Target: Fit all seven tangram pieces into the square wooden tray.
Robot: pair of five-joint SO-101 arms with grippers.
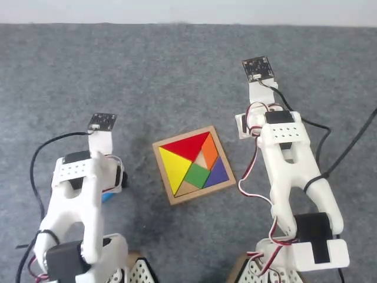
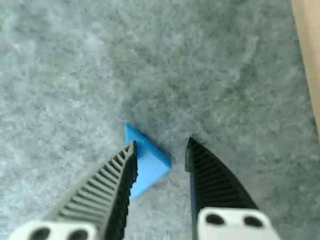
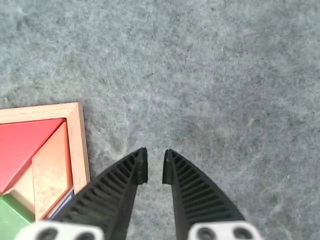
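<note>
The left gripper [image 2: 162, 145] hangs low over the grey carpet [image 1: 118, 76] with its fingers apart. The blue triangle [image 2: 148, 161] lies on the carpet at one fingertip, outside the tray. Farther on, the square wooden tray [image 3: 76, 140] holds red, yellow, orange, green and purple pieces. Beside its far corner, the right gripper [image 3: 155, 152] is empty, its fingers almost together with a thin gap.

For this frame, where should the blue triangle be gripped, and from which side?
Probably from straight above, pinching the blue triangle across its thin side edges: it lies flat on the grey carpet, leaving only those exposed. The left hand, open above it, is nearest.
</note>
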